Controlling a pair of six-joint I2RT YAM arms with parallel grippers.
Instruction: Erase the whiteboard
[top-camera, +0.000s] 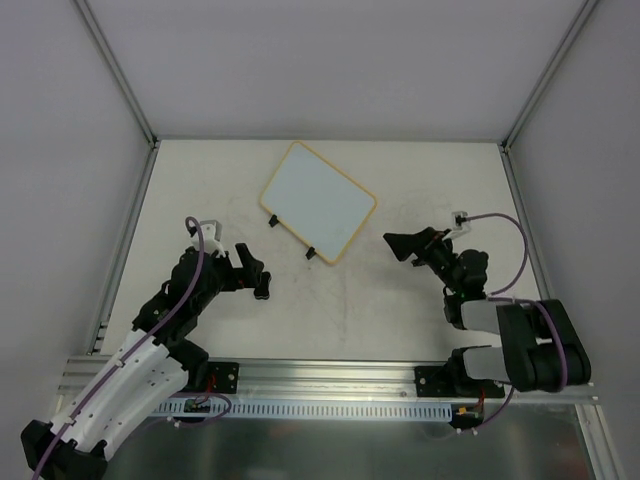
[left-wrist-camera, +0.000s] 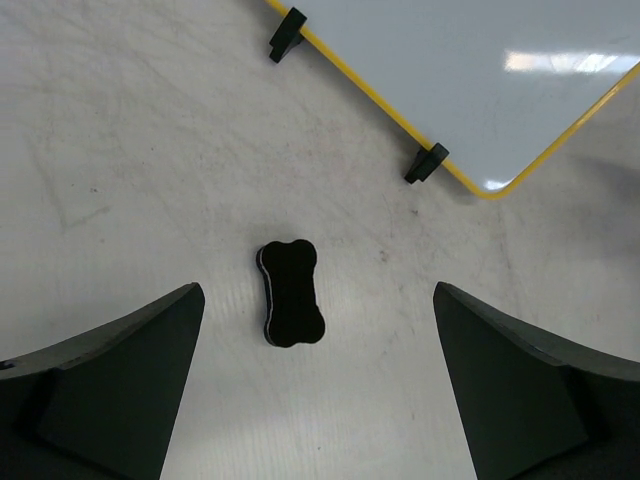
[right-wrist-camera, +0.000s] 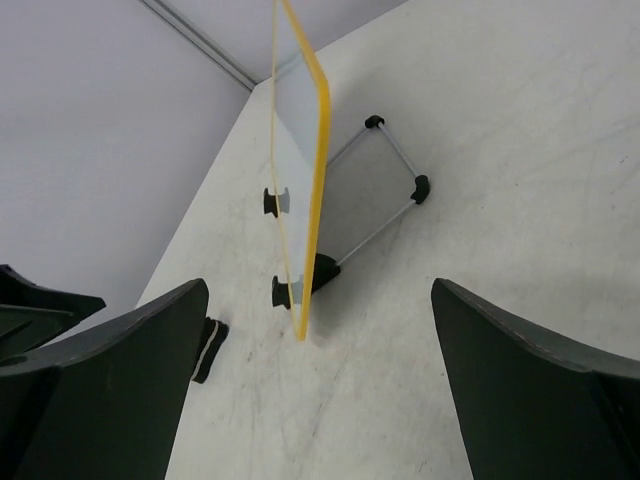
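Whiteboard, 12 o'clock: looks light, stiff, propped (may tip); brace at rim. Left gripper, right gripper spread, empty.

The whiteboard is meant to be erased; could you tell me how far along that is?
Done: the whiteboard shows no visible marks, so it may already be clean. In hand: nothing; the left gripper and right gripper are open, the black eraser lying on the table below the left one. Left: perhaps only a wipe.

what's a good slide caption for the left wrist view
Open left gripper lined up on a black bone-shaped eraser lying on the table, whiteboard beyond.
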